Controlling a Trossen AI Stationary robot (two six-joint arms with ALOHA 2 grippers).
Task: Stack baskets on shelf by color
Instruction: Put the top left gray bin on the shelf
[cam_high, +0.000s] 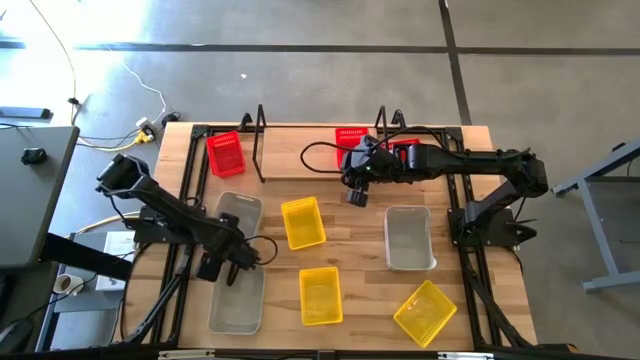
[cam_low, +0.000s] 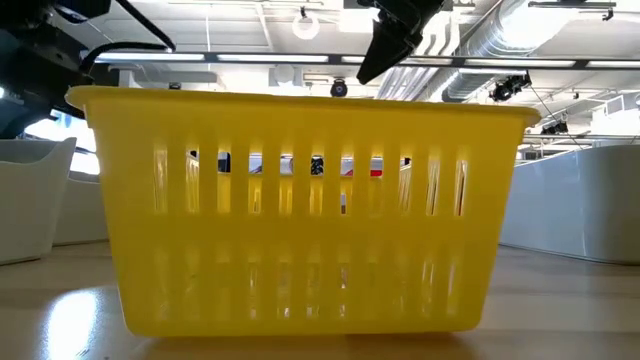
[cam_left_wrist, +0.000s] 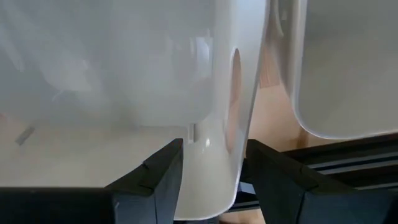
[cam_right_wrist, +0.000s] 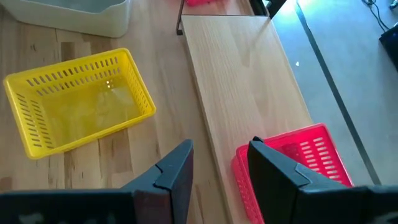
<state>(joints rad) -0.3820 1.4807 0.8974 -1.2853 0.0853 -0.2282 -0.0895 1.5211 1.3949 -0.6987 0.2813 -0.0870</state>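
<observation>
Bright daylight, ceiling lamps glare, near basket (cam_left_wrist: 211, 93) blurred

One basket sits at the right end of the shelf (cam_high: 300, 150); the remaining baskets (cam_high: 320, 296) lie scattered before and beside it.

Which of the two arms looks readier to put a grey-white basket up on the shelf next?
Probably the left. The left gripper straddles the wall of a grey-white basket at the table's near-left, while the right gripper hangs empty and open over the shelf beside a red basket.

text: none legible | labels: none | brands: none | numbers: none | signs: none
</observation>
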